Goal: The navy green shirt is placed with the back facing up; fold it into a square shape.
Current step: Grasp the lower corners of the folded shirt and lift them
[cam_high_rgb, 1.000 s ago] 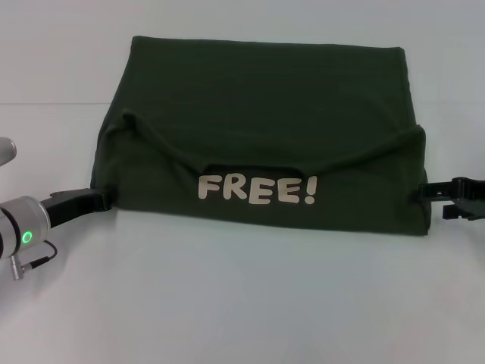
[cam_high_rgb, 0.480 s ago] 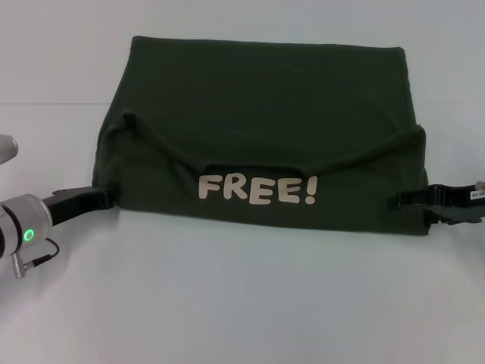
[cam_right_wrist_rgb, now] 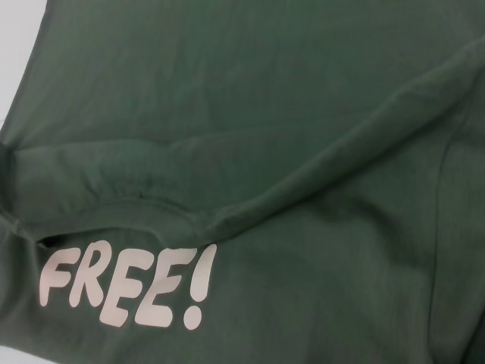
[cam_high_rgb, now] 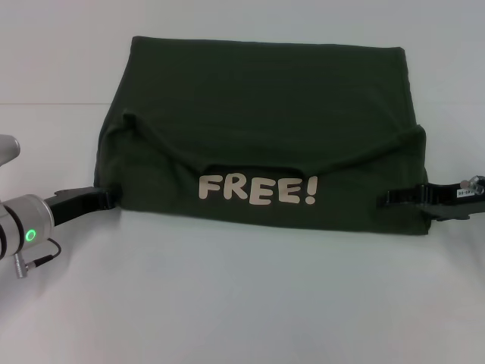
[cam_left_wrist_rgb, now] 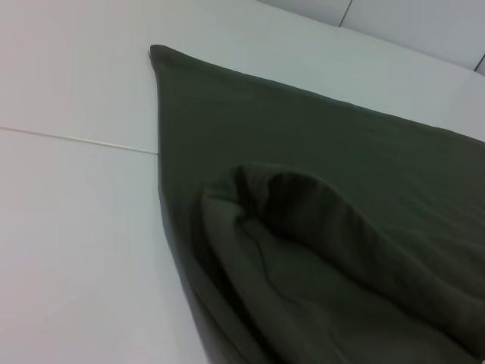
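The navy green shirt point(cam_high_rgb: 261, 114) lies flat on the white table, its near part folded over so the cream "FREE!" lettering point(cam_high_rgb: 256, 189) faces up. My left gripper point(cam_high_rgb: 102, 199) touches the shirt's near left edge. My right gripper point(cam_high_rgb: 394, 199) is open at the shirt's near right edge, with one black finger point(cam_high_rgb: 405, 196) lying over the cloth and the other hidden. The left wrist view shows the shirt's left edge and fold point(cam_left_wrist_rgb: 318, 227). The right wrist view shows the lettering point(cam_right_wrist_rgb: 125, 284) and the fold line.
The white table point(cam_high_rgb: 242, 303) extends in front of the shirt and to both sides. A thin seam line point(cam_high_rgb: 45, 102) crosses the table at the left. Nothing else stands on it.
My right gripper has moved left, from beside the shirt's right edge to over the cloth. My left gripper has crept slightly toward the shirt.
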Controlling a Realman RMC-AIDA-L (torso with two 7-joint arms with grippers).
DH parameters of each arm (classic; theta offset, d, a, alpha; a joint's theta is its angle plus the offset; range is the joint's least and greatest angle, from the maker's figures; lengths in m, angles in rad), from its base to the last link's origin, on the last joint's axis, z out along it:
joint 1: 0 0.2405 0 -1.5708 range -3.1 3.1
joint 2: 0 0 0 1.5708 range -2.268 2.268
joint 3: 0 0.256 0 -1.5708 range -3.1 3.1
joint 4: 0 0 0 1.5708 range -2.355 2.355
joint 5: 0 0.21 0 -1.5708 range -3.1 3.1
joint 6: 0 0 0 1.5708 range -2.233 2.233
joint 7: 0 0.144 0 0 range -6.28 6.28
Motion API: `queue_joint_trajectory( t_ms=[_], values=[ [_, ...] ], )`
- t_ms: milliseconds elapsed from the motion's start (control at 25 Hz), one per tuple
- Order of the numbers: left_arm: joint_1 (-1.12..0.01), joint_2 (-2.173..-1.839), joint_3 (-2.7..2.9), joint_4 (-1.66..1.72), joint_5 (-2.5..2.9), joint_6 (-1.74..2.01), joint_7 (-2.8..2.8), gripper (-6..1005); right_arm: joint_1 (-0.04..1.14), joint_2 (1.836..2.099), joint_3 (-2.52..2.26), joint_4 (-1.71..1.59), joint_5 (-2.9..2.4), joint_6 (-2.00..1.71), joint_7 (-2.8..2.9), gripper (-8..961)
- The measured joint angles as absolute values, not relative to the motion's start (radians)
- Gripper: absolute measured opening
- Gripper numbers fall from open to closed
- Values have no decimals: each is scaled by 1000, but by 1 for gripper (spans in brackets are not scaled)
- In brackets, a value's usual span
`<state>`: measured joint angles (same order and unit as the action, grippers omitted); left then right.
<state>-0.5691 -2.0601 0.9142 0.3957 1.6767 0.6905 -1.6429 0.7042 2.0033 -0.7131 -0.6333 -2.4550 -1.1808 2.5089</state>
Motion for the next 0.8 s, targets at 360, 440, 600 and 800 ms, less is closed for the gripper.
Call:
queue_joint_trajectory(
  t_ms=[360,440,600,800],
  values=[
    [-569,-2062,914,396,1677,690,-1642,80,708,2010,-721,-622,-2455,-1153,2508,899],
    [-569,-2062,914,396,1677,690,-1642,81,708,2014,-723,-623,-2456,-1147,2501,879],
    [-569,-2062,914,396,1677,690,-1642,81,707,2020,-728,-627,-2456,-1140,2491,813],
    [-569,-2062,915,396,1677,691,-1642,80,710,2019,-737,-622,-2456,-1135,2491,730]
  ],
)
